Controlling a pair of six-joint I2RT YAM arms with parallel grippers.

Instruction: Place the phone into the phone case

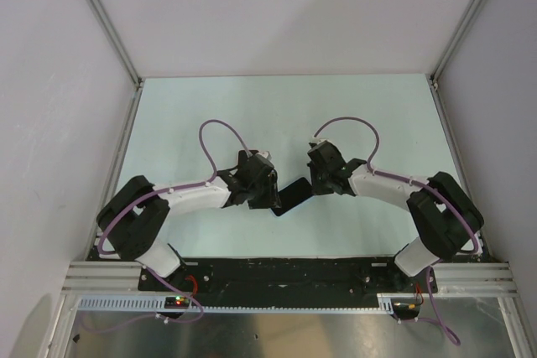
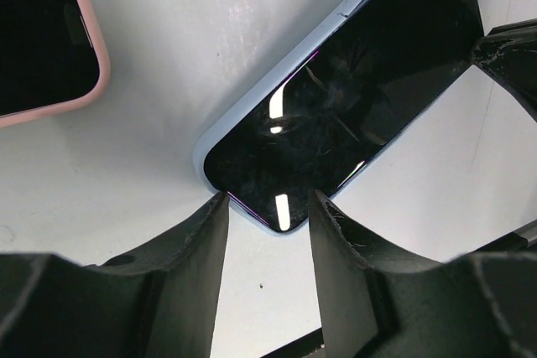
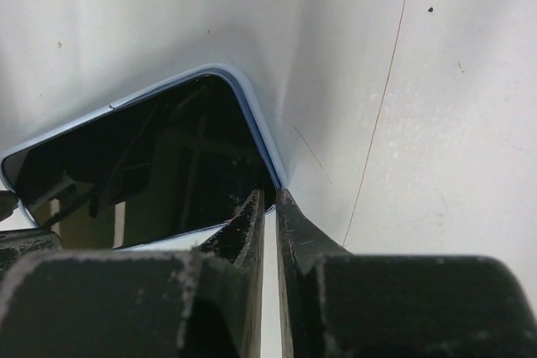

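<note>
A dark phone (image 1: 294, 197) lies between my two grippers at the table's middle. In the left wrist view its black screen (image 2: 352, 98) sits inside a light blue phone case (image 2: 252, 98), whose rim runs along its edge. My left gripper (image 2: 268, 199) is open, with its fingertips on either side of the phone's near corner and not pinching it. My right gripper (image 3: 270, 194) is closed to a thin gap at the opposite corner, pinching the blue case rim (image 3: 252, 115) beside the screen (image 3: 143, 165). In the top view both grippers, left (image 1: 267, 194) and right (image 1: 317, 184), crowd the phone.
A second dark object with a pink rim (image 2: 50, 31) lies just behind the left gripper; the left arm partly hides it in the top view. The pale table (image 1: 277, 115) is walled by white panels on three sides, and a black rail (image 1: 285, 270) runs along the near edge.
</note>
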